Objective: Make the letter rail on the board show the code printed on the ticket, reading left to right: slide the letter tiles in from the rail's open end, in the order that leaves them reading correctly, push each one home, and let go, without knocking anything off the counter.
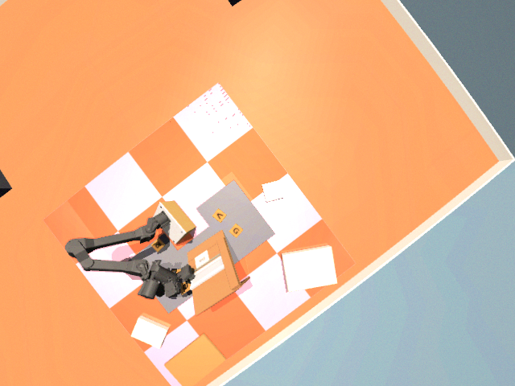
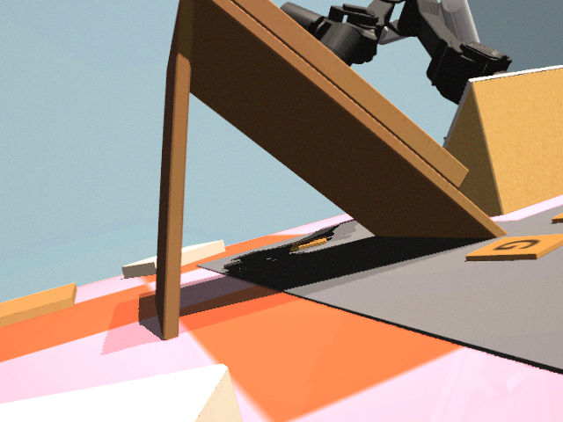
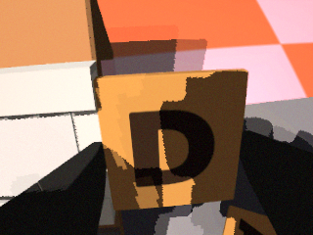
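Observation:
My gripper (image 1: 187, 287) (image 3: 173, 146) is shut on the D tile (image 3: 188, 93), its letter upright in the wrist view. The tile's left edge is right by the open end of the white rail (image 1: 208, 272) (image 3: 44, 90); whether they touch is unclear. The rail runs across the tilted brown board (image 1: 216, 293) (image 2: 290, 104), and no tile shows in its visible part. The ticket (image 1: 202, 258) is above the rail, its print too small to read. The V tile (image 1: 219, 215) and G tile (image 1: 236, 230) (image 2: 514, 247) lie flat. Another tile (image 1: 158, 244) lies near the arm, its letter unclear. One more tile (image 3: 249, 222) is partly hidden below the gripper.
A wedge-shaped block (image 1: 185, 215) (image 2: 522, 145) stands beside the board, close to the arm. A grey mat (image 1: 257, 224) (image 2: 409, 300) lies under the tiles. White blocks (image 1: 310, 268) (image 1: 150, 330) and an orange block (image 1: 195, 357) lie around the board. The board's rear leg (image 2: 172, 181) stands on the counter.

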`<action>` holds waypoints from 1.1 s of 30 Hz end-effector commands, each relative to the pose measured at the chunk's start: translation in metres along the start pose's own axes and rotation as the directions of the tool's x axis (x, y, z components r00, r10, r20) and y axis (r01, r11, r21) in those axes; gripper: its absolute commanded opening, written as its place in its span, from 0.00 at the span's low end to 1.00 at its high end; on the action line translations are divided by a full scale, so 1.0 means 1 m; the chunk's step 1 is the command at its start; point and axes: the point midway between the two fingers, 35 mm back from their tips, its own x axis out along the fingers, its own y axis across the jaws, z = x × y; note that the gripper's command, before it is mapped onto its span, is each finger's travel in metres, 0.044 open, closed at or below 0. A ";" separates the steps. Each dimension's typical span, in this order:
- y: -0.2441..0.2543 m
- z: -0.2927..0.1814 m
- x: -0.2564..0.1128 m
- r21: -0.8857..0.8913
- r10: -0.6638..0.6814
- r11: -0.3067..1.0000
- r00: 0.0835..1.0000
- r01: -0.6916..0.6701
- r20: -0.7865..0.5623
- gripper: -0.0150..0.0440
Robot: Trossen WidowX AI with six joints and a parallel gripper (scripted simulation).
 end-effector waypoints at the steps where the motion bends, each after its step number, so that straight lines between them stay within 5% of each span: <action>1: 0.002 0.000 0.000 0.003 -0.001 1.000 1.000 0.001 -0.002 0.25; 33: 0.018 0.000 0.000 0.004 0.000 1.000 1.000 0.000 -0.002 0.25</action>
